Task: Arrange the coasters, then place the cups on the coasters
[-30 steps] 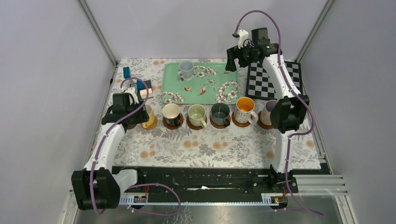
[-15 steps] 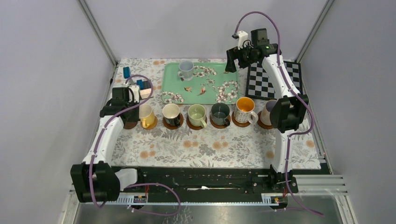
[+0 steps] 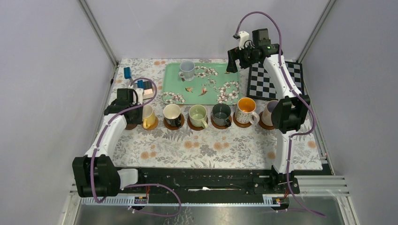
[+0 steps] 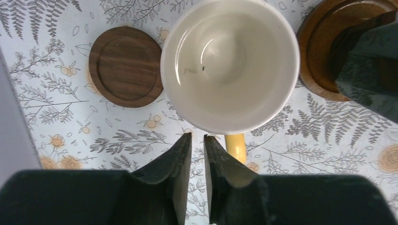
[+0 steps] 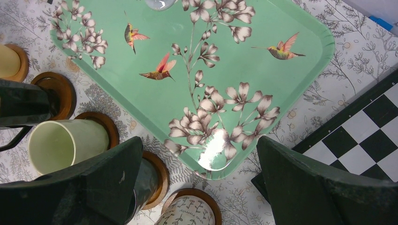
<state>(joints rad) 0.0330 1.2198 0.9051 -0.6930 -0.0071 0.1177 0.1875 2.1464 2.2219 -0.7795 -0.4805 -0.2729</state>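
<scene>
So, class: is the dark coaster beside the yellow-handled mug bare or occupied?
Bare: the dark coaster shows open wood grain; the mug stands beside it.

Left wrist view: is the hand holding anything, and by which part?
Nothing is held. The left hand is almost shut with nothing inside, close to the yellow cup, whose handle lies beside it.

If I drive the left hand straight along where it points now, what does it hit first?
Likely the yellow mug: the left hand's nearly closed tips sit just short of its rim, beside the handle, though their height is unclear.
</scene>
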